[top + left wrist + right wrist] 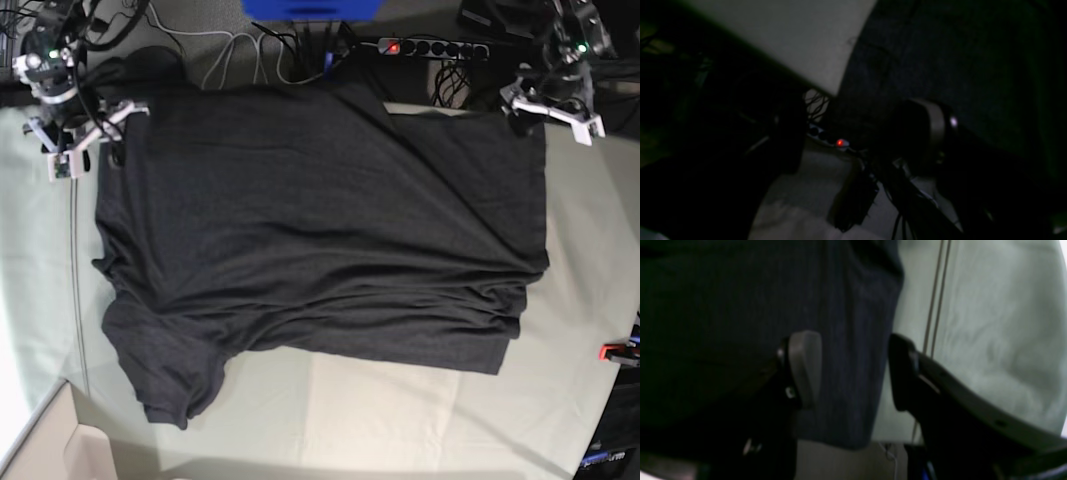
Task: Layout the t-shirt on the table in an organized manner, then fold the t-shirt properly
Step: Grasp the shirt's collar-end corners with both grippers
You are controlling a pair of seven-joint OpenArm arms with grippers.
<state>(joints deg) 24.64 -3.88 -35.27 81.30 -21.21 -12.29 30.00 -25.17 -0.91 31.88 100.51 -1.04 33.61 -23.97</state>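
Dim, perhaps blurred wrist views

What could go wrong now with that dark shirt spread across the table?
The t-shirt hangs over the table's far edge, so it might slide off if tugged that way. Wrinkles bunched near its lower right could get folded in. The right hand straddles a fabric edge with its jaws apart; closing carelessly might catch too little cloth. The left hand sits at the opposite corner.
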